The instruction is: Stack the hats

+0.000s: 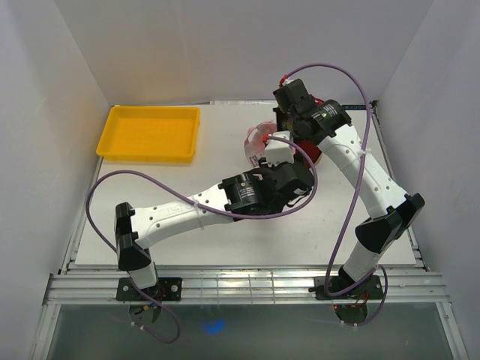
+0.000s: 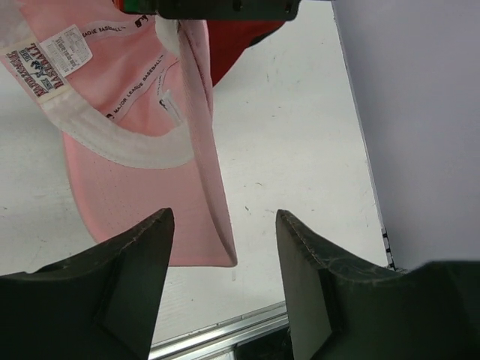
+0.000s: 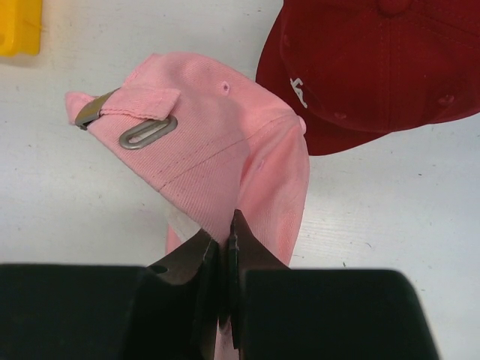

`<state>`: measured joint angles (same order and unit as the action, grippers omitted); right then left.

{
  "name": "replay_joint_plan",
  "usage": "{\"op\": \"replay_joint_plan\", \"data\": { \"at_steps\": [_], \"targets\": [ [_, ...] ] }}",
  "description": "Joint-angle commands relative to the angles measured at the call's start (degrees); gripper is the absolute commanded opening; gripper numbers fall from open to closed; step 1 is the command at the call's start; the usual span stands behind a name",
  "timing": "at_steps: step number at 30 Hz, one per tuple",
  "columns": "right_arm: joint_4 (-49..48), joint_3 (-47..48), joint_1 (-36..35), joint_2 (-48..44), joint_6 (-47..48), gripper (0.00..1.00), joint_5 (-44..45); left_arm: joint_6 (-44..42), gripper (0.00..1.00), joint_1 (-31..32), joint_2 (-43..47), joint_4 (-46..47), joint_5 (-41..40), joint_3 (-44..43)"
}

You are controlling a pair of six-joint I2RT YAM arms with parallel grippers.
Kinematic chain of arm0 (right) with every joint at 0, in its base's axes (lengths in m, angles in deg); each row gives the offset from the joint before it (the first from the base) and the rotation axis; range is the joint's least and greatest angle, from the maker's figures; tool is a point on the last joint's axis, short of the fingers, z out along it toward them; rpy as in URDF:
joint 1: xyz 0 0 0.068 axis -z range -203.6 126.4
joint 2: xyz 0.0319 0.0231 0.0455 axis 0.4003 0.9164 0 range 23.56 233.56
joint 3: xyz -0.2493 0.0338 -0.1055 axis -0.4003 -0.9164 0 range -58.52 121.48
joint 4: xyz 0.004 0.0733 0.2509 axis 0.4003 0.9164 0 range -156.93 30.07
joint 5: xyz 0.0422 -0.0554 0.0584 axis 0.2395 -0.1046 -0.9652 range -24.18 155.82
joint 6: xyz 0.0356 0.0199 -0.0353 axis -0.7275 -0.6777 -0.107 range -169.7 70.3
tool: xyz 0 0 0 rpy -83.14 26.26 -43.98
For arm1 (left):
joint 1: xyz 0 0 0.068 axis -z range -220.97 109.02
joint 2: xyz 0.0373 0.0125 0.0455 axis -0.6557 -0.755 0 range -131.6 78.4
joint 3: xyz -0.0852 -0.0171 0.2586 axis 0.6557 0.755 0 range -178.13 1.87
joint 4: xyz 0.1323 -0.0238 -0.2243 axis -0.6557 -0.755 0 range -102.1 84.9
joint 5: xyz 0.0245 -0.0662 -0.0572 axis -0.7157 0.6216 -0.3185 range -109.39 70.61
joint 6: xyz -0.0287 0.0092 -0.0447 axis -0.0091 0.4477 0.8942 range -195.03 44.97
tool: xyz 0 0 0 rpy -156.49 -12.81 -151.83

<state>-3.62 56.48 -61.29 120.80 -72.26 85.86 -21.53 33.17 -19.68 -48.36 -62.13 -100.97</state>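
My right gripper (image 3: 225, 241) clamped on pink cap (image 3: 217, 142) fabric. My left gripper (image 2: 225, 219) jaws apart, cap edge hanging in gap, no grip. I see dark red cap (image 3: 375, 67) on table (image 1: 247, 241), 1 o'clock of pink. 1 yellow tray (image 1: 150, 133) at 10 o'clock.

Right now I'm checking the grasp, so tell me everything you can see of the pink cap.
The pink cap is soft twill with eyelets, a back strap with a metal buckle, and a white inner sweatband bearing labels. It hangs crumpled, pinched by the shut right fingers; the open left fingers flank its lower edge. A dark red cap lies beside it.
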Motion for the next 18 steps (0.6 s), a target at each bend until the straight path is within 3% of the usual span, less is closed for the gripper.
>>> {"op": "replay_joint_plan", "data": {
  "at_steps": [1, 5, 18],
  "targets": [
    [-0.7, 2.2, -0.5, -0.9, -1.1, 0.08, 1.1, 2.3, 0.67, 0.3, -1.8, -5.7, -3.6, -2.8],
    [-0.6, 2.8, -0.5, -0.6, -1.1, 0.08, 1.1, 3.0, 0.55, 0.4, -3.3, -8.0, -3.4, -4.8],
    [-0.2, 3.8, -0.8, 0.2, -1.4, 0.08, 0.9, 6.4, 0.56, 1.3, -4.6, -12.3, -4.7, -4.5]
  ]
}}
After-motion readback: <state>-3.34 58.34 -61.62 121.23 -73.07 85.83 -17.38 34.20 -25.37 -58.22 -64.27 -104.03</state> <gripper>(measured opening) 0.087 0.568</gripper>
